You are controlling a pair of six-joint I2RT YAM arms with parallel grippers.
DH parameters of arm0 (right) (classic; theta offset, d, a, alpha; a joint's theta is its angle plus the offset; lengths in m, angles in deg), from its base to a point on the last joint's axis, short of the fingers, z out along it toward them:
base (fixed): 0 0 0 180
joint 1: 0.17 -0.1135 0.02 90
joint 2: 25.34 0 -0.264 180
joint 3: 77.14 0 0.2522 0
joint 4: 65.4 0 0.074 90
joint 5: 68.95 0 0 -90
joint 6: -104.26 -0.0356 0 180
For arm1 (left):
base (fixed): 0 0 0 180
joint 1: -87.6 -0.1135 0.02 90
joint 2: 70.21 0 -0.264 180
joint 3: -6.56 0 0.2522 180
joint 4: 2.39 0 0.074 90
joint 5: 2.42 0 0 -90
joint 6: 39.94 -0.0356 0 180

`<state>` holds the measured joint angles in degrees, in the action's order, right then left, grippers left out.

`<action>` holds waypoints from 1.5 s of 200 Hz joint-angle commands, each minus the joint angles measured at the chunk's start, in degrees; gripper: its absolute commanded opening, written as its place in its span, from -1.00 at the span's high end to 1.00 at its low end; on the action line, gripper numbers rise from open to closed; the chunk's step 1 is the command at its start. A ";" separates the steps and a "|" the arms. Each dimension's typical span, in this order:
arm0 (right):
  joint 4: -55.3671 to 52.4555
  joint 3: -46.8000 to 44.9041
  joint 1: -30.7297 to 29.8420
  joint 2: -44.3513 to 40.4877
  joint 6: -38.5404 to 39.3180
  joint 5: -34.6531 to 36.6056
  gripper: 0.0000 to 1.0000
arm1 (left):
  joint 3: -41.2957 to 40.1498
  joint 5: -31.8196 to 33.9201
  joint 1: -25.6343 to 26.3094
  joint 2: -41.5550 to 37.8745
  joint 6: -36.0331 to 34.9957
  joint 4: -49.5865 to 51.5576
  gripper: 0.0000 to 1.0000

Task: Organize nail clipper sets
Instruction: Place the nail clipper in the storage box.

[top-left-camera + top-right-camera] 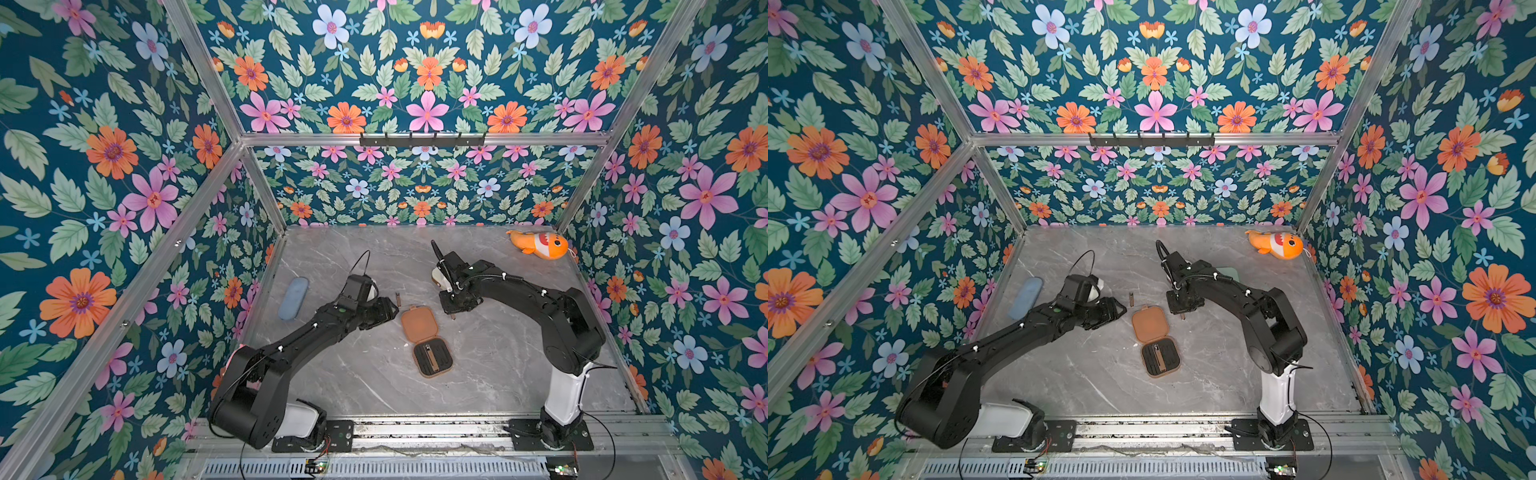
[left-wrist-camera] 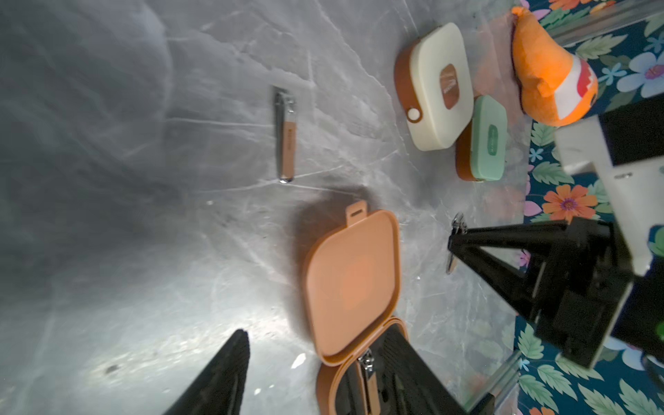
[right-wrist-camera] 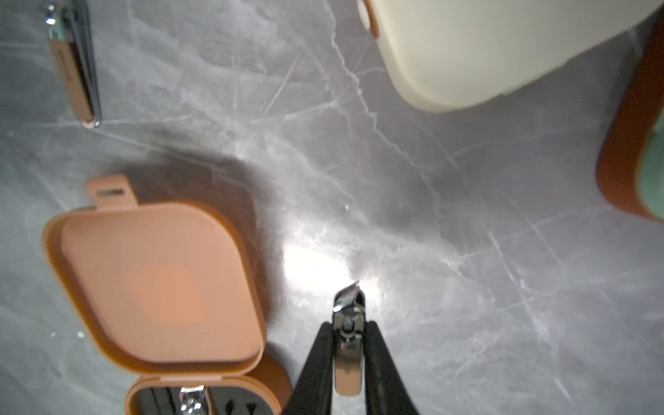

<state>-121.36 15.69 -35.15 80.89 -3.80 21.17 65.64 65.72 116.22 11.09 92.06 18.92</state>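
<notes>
In both top views the brown case (image 1: 426, 340) lies open near the middle of the table (image 1: 498, 365), its lid (image 1: 419, 324) folded flat toward 12 o'clock and its black tray (image 1: 440, 361) toward 6. One stowed clipper (image 1: 432, 355) sits in a slot with its long axis running roughly 12 to 6, and the other slots look bare. A loose clipper (image 1: 398, 299) lies on the marble at about 11 o'clock from the lid, also lined up 12 to 6. The left gripper (image 1: 390, 311) hovers just beside it with its fingers apart and nothing between them. At about 2 o'clock from the lid, the right gripper (image 1: 452, 316) is clamped on a held clipper (image 1: 453, 317). The cream case (image 1: 437, 279) peeks out from under that arm, and in a top view the mint case (image 1: 1229, 272) shows behind it. A blue oblong case (image 1: 293, 298) lies at 9 o'clock and a plush fish (image 1: 538, 244) at 1 o'clock. The left wrist view shows the cream case (image 2: 438, 86) and the mint case (image 2: 488, 138) both closed (contents hidden), just beside each other. In the right wrist view the held clipper (image 3: 346, 377) lies along the black fingers (image 3: 316, 366), its metal head poking out past their tips and its tan handle back between them.
</notes>
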 commanded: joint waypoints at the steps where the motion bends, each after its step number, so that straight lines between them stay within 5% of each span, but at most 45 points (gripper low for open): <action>1: 3.18 -4.07 -2.44 -4.00 -2.79 -0.25 0.65 | 2.89 -1.18 2.26 2.96 1.00 -1.56 -0.24; 61: 8.11 -13.67 -11.61 -12.86 -9.30 1.54 0.64 | 6.12 -2.05 6.09 11.18 3.14 -6.59 -0.20; 126: 12.68 -18.67 -16.09 -11.96 -14.30 1.41 0.65 | 4.12 -1.20 6.96 12.65 3.95 -8.08 -0.18; 300: 11.95 -21.78 -18.71 -8.94 -15.20 1.83 0.67 | 1.46 1.08 7.15 15.28 4.04 -8.43 -0.16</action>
<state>-106.91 -5.60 -53.71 72.68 -18.49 22.86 67.32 65.30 123.33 25.91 96.22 9.91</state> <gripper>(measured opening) 0.167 0.582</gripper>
